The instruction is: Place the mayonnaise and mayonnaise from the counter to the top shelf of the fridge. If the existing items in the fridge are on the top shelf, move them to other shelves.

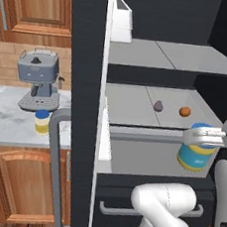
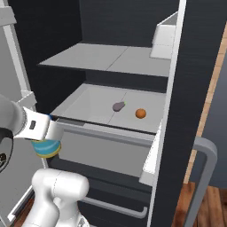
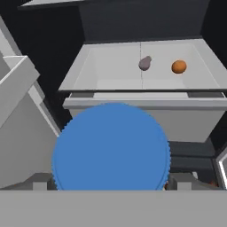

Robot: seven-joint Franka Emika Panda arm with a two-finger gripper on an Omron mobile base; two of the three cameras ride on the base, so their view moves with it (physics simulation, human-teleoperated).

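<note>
Here, in the left base view, we saw the gripper (image 1: 206, 136) at right, clamped on a blue-labelled mayonnaise jar (image 1: 195, 157); the second jar (image 1: 41, 122) stood on the counter (image 1: 5, 118) at left. In the right base view, the held jar sat lower left. In the hand view, its blue lid (image 3: 111, 148) lay below the purple lump (image 3: 145, 63) and orange ball (image 3: 178, 66).

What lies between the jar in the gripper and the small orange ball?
The shelf's pale drawer front, seen in the hand view, between the jar and the orange ball.
</note>
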